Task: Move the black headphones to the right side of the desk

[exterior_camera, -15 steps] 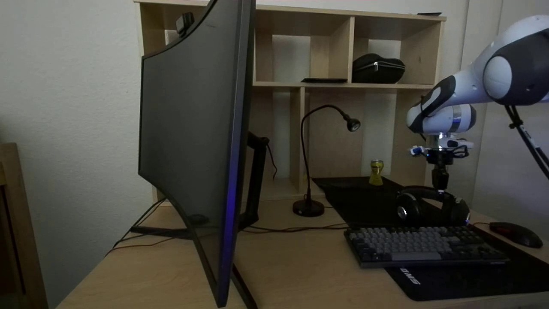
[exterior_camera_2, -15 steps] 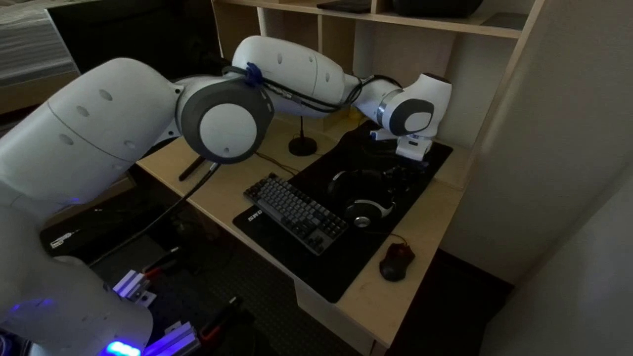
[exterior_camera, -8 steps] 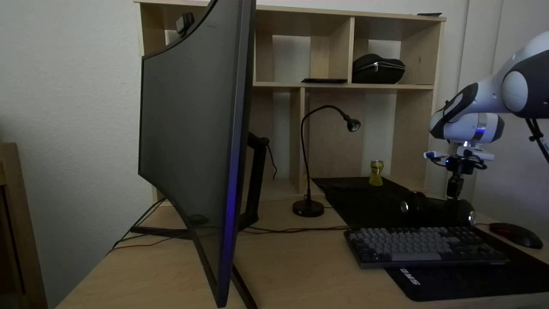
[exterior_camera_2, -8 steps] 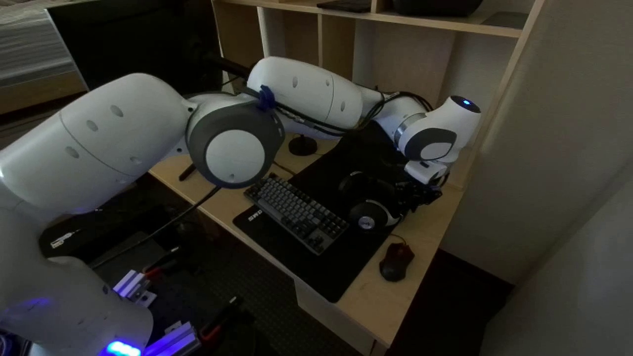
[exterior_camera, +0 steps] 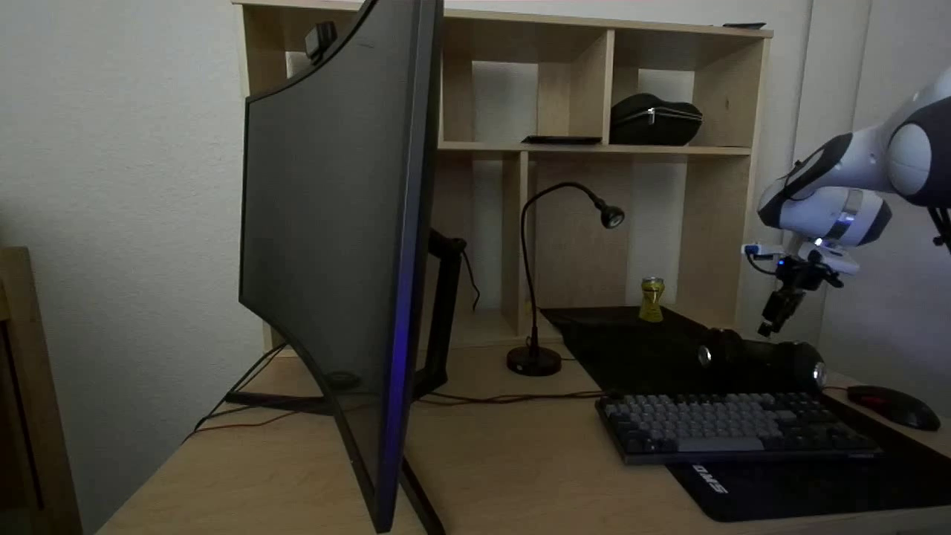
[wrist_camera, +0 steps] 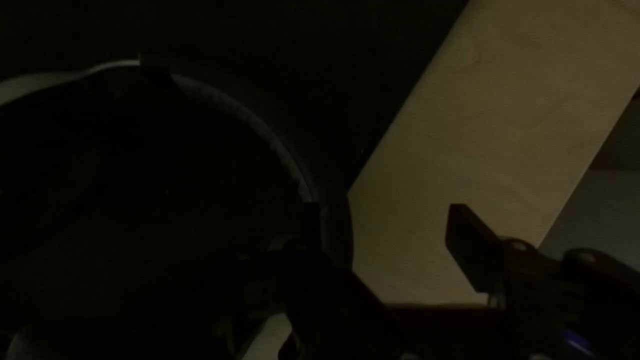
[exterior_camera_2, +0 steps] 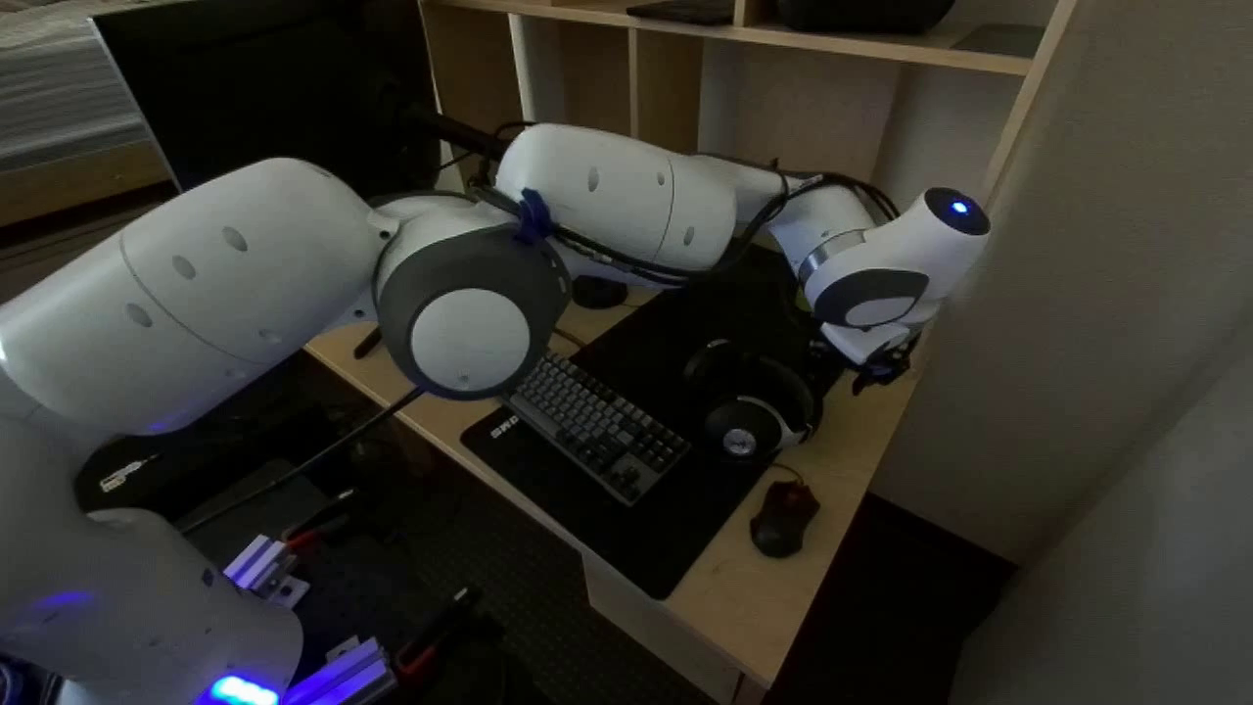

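Note:
The black headphones [exterior_camera: 761, 360] lie on the black mat on the desk [exterior_camera: 513, 453], behind the keyboard. In an exterior view their near earcup with a pale ring [exterior_camera_2: 740, 441] faces the camera, and the headband leans toward the desk's right edge. My gripper [exterior_camera: 767, 328] is tilted just beside the headband; in an exterior view it [exterior_camera_2: 881, 374] hangs beyond the headband, over bare wood. In the dark wrist view the open fingers [wrist_camera: 385, 220] have bare wood between them. The headband [wrist_camera: 260, 125] curves past the left finger there; whether they touch cannot be told.
A keyboard [exterior_camera_2: 597, 426] lies in front of the headphones on the mat [exterior_camera_2: 675, 529]. A mouse [exterior_camera_2: 785, 519] sits near the desk's right edge. A lamp [exterior_camera: 534, 358], a yellow glass [exterior_camera: 651, 299], a monitor [exterior_camera: 334, 208] and the shelf hutch [exterior_camera: 565, 148] stand further back.
My gripper has moved right, off the headband, and tilted. The headphones have shifted slightly right, and their headband, upright a second ago, now leans over lower.

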